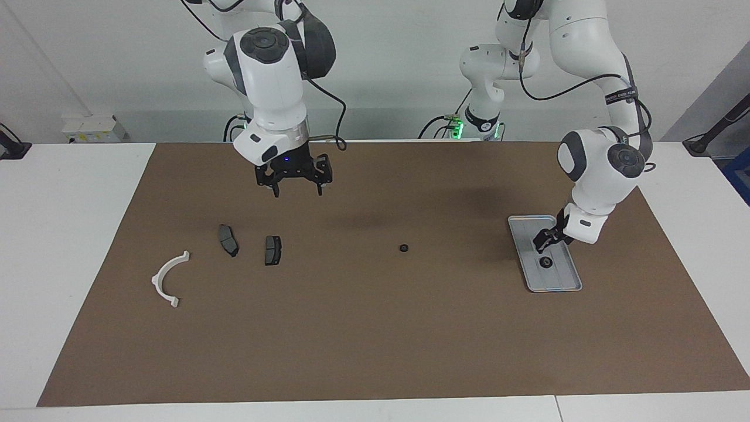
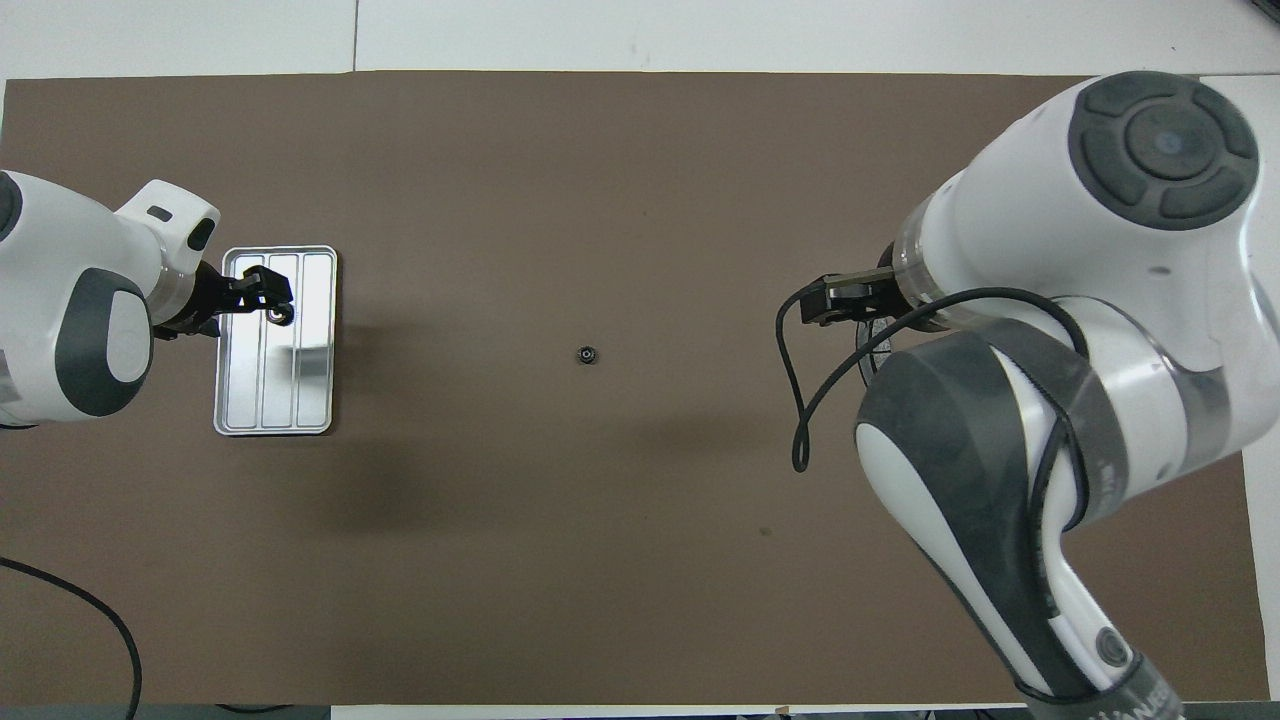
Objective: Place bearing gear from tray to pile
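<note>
The silver-grey tray (image 1: 527, 225) lies on the brown mat at the left arm's end; it also shows in the overhead view (image 2: 300, 400). A small black bearing gear (image 1: 546, 262) lies in the tray, also seen from overhead (image 2: 283, 316). My left gripper (image 1: 542, 245) hangs low over the tray, just above that gear and beside it in the overhead view (image 2: 272, 297). A second bearing gear (image 1: 404, 248) lies on the mat mid-table. The pile is a white arc (image 1: 170, 278) and two dark pads (image 1: 228, 240) (image 1: 273, 249). My right gripper (image 1: 297, 189) moves open and empty above the mat, near the pile.
The brown mat (image 1: 375, 340) covers most of the white table. In the overhead view the right arm (image 2: 1050, 350) hides the pile. A black cable loop (image 2: 800, 400) hangs from the right wrist.
</note>
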Controlling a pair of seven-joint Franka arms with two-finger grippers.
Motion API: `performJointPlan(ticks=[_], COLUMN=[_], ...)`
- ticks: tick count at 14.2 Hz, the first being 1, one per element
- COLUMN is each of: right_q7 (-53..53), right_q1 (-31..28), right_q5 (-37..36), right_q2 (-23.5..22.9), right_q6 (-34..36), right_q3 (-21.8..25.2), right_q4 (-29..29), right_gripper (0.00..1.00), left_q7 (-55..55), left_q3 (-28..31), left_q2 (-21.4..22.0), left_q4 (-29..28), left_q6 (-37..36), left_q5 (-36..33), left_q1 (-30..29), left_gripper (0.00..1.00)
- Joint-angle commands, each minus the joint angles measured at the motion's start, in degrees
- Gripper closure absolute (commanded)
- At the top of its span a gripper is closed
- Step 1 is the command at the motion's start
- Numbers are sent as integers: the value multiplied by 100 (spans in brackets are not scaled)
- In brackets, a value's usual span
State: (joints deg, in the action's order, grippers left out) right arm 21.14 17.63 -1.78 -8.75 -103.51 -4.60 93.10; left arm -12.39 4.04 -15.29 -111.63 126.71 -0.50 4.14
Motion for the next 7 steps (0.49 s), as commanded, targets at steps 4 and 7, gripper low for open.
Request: performJointPlan(ticks=[4, 7], right_q7=[241, 1144], right_q1=[687, 1100], right_q5=[-94, -138], right_q2=[-750, -1110], right_q6=[-389, -607], right_q3=[12, 21], right_q4=[-352, -433], right_gripper=[0, 0], left_q7=[132, 114], left_q3=[-53, -62], left_q2=[-281, -413], left_q4=[-17, -26], left_q6=[600, 855], left_q5=[-143, -126], left_q1=[-264, -265], left_gripper=[21, 23])
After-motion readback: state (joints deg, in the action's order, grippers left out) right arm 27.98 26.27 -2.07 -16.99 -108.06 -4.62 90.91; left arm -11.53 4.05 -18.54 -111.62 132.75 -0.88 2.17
